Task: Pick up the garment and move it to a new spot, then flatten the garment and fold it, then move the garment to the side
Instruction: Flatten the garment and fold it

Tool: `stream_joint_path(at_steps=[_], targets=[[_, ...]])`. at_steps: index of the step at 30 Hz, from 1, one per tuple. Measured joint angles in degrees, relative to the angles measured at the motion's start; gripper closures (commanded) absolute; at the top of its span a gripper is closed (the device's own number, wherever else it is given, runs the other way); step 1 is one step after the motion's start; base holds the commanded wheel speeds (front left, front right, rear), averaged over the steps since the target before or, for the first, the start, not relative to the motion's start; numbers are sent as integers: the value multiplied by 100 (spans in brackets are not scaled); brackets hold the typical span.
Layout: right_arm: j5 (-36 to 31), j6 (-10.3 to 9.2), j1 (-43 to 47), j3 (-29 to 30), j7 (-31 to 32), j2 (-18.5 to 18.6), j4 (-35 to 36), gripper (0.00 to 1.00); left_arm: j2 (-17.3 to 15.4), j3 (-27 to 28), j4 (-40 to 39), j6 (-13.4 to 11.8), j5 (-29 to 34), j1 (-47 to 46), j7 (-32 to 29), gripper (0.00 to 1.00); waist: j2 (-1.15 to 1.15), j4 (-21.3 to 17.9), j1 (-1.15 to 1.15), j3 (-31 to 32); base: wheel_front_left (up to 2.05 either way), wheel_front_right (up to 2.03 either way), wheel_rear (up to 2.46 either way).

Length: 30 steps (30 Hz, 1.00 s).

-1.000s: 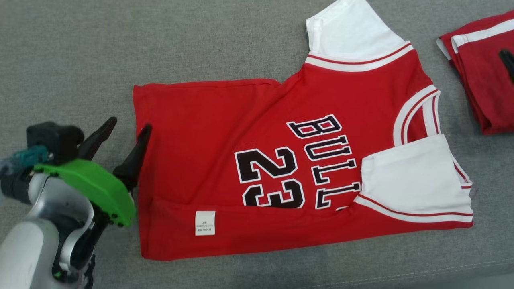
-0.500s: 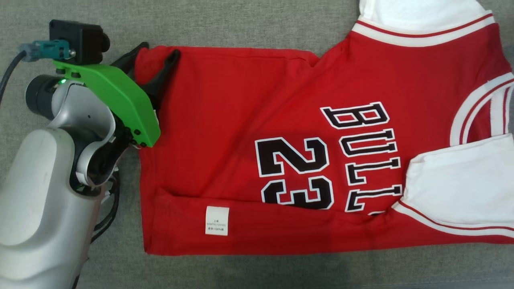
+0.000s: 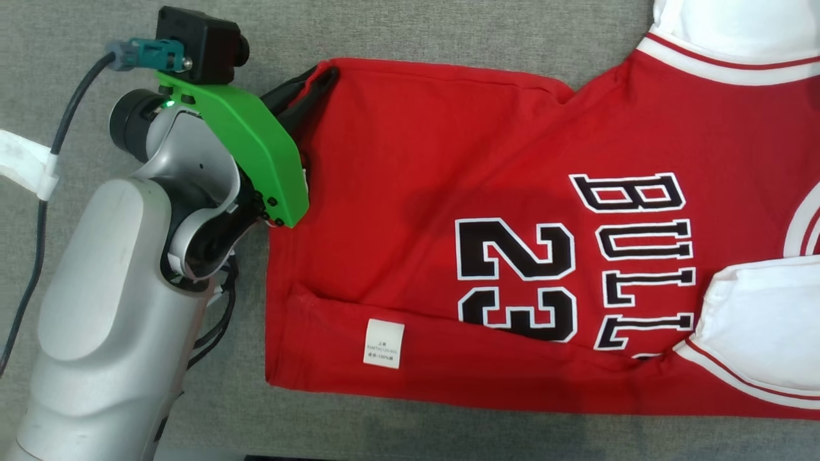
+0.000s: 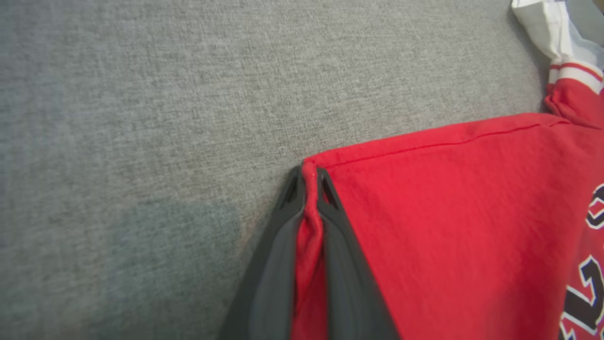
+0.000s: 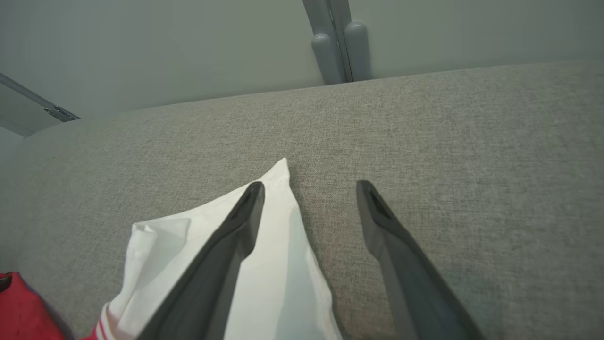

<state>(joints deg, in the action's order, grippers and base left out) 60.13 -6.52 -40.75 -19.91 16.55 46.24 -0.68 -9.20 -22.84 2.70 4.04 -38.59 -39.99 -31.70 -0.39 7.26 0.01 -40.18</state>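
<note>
One red garment (image 3: 448, 160), a jersey with black-and-white "BULL" and "23" lettering, lying flat on a grey fabric surface (image 3: 448, 32). Its near long side is folded over the front, with a single white label (image 3: 384, 344) on the fold. The hem faces the left of the head view. The two white sleeves, one far (image 3: 737, 25) and one near (image 3: 762, 320), lie toward the right, where the cloth runs out of that view. Bare surface borders the garment on three sides: a wide area beyond the hem, occupied in part by the left arm, a band along the far side, and a narrower band along the near side. In the right wrist view the far edge of the surface (image 5: 448, 141) meets a pale wall with a pair of grey posts (image 5: 337, 47). The tip of the far white sleeve (image 5: 292, 283) stops well short of that edge, leaving open fabric between them. The left gripper (image 3: 320, 73) is closed on the far hem corner of the garment. In the left wrist view its two dark fingers (image 4: 309, 172) pinch a narrow ridge of red cloth (image 4: 448, 212) between them, with open surface (image 4: 141, 118) beside and beyond the corner. The right gripper (image 5: 309, 186) stands wide, holding nothing, one finger over the white sleeve and the other over bare surface. Whether either finger touches down cannot be told.
</note>
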Motion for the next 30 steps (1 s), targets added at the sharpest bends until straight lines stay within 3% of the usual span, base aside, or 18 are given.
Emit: stream_joint_path(at_steps=[10,12,13,23,30], targets=[[-377,-7,-310,-645,375,-256,-331,0,70,-107,142,76,-4,-79,-1,100,0,180,0,25,0,0,0],[-423,-7,-481,-672,375,-355,-445,89,71,-114,202,101,-4,-138,-1,100,0,198,0,26,0,0,0],[-423,-5,-543,-671,375,-382,-479,100,74,-118,211,102,-4,-146,-1,100,0,203,0,27,0,0,0],[-470,121,-837,-588,90,-639,-762,100,58,-94,369,151,23,-229,110,100,0,150,0,59,0,0,0],[-385,400,-771,-371,-426,-694,-790,100,26,1,576,151,52,-221,321,100,0,42,0,217,0,0,0]])
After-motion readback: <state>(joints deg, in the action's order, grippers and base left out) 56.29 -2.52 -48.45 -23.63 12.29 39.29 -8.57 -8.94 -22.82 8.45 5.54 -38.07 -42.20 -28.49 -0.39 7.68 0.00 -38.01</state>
